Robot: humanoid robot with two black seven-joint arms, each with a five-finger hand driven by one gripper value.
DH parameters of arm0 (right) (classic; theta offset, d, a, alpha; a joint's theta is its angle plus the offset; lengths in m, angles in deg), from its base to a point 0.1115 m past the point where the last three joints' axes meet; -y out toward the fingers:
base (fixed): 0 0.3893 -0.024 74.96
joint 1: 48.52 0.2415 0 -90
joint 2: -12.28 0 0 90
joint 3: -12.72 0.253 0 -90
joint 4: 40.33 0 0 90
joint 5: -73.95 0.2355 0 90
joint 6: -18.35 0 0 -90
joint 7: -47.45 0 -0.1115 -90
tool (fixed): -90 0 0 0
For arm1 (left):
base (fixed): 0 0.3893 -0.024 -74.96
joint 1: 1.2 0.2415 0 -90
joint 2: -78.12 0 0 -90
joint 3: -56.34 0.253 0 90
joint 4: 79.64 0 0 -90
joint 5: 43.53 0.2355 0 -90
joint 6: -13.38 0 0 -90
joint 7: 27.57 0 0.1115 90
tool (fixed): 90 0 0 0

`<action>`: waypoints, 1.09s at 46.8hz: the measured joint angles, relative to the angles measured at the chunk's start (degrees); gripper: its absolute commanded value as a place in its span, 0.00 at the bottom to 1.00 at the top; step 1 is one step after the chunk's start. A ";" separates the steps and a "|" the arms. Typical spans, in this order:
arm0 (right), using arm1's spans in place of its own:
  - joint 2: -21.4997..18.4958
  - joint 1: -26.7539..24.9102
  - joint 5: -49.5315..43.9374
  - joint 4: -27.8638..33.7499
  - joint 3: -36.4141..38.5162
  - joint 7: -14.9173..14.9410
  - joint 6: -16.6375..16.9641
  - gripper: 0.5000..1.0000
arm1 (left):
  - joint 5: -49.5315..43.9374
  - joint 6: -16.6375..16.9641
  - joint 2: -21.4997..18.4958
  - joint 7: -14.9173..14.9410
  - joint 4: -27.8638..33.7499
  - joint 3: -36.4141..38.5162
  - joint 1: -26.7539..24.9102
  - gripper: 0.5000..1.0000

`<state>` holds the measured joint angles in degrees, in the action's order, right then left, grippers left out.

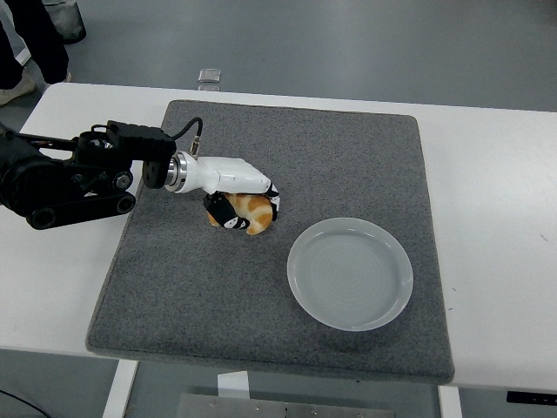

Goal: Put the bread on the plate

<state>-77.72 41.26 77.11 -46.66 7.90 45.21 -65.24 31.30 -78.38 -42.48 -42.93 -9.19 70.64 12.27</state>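
place: robot lab | evidence: white table [505, 174], grey mat [331, 165], bare grey floor [348, 43]

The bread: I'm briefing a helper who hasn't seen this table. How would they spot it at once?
Find the grey mat on the white table. Left of the pale round plate, the left hand is wrapped around the bread. It is the only golden-brown thing there, small and crescent-shaped.
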 measured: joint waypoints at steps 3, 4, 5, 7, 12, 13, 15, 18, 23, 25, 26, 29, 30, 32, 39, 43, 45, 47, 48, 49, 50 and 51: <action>0.00 0.02 0.00 0.00 0.00 0.00 0.00 0.90 | -0.32 0.01 -0.14 -0.01 0.11 -0.60 -1.49 0.00; 0.00 0.04 0.00 0.00 0.00 0.01 0.00 0.91 | -0.35 0.00 -0.19 -0.02 0.12 -0.96 -1.93 0.00; 0.00 0.04 0.00 0.00 0.00 0.01 0.00 0.90 | -0.36 -0.08 -0.24 -0.02 0.11 -1.50 -2.47 0.00; 0.00 0.05 0.00 0.00 -0.01 0.03 0.00 0.90 | -0.37 -0.36 -0.30 -0.03 0.13 -2.37 -3.20 0.00; 0.00 0.03 0.00 0.00 -0.01 0.04 0.00 0.90 | -0.39 -0.93 -0.52 -0.04 0.13 -4.09 -5.81 0.00; 0.00 0.03 0.00 0.00 -0.01 0.04 0.00 0.90 | -0.39 -0.95 -0.64 -0.06 0.13 -4.16 -6.41 0.00; 0.00 0.03 0.00 0.00 -0.01 0.04 0.00 0.90 | -0.45 -0.99 -0.87 -0.09 0.13 -4.31 -7.66 0.00; 0.00 0.04 0.00 0.00 -0.01 0.03 0.00 0.90 | -0.56 -1.00 -1.04 -0.17 0.13 -4.96 -9.58 0.00; 0.00 0.03 0.00 0.00 0.01 0.00 0.00 0.90 | -0.64 -1.76 -1.05 -0.28 0.13 -7.83 -12.27 0.00; 0.00 0.04 0.00 0.00 0.02 0.00 0.00 0.90 | -0.77 -2.40 -1.08 -0.29 0.13 -9.48 -13.29 0.00; 0.00 0.04 0.00 0.00 0.03 0.00 0.00 0.90 | -0.84 -2.76 -1.08 -0.29 0.13 -10.26 -13.67 0.00; 0.00 0.05 0.00 0.00 0.04 -0.01 0.00 0.90 | -0.98 -4.12 -1.09 -0.29 0.13 -12.59 -14.85 0.00; 0.00 0.04 0.00 0.00 0.04 -0.01 0.00 0.90 | -0.98 -4.55 -1.09 -0.29 0.13 -13.20 -15.14 0.00; 0.00 0.05 0.00 0.00 0.05 -0.01 0.00 0.90 | -1.00 -5.24 -1.09 -0.29 0.13 -14.24 -15.82 0.00; 0.00 0.04 0.00 0.00 0.03 -0.01 0.00 0.90 | -0.99 -6.05 -0.39 -0.59 0.23 -15.76 -17.18 0.00; 0.00 0.04 0.00 0.00 0.01 0.00 0.00 0.90 | -0.83 -5.54 0.74 -1.27 0.61 -15.81 -17.06 0.00; 0.00 0.03 0.00 0.00 0.00 -0.01 0.00 0.90 | -0.71 -5.19 1.58 -1.91 0.73 -15.85 -16.78 0.00; 0.00 0.04 0.00 0.00 0.01 0.01 0.00 0.90 | -0.46 -4.81 2.89 -3.01 0.79 -15.85 -16.50 0.00; 0.00 0.04 0.00 0.00 0.02 0.00 0.00 0.90 | -0.32 -4.59 3.62 -3.62 0.81 -15.85 -16.43 0.00; 0.00 0.06 0.00 0.00 0.02 0.01 0.00 0.90 | -0.23 -4.37 4.31 -4.17 0.83 -15.85 -16.35 0.00; 0.00 0.07 0.00 0.00 0.03 0.01 0.00 0.90 | -0.12 -3.96 5.21 -4.77 0.81 -15.84 -16.27 0.00; 0.00 0.05 0.00 0.00 0.02 0.00 0.00 0.90 | -0.03 -3.62 5.95 -5.25 0.76 -15.82 -16.14 0.00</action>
<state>-77.72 41.31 77.11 -46.66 7.92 45.21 -65.23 31.27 -82.01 -36.53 -48.18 -8.43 54.82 -3.88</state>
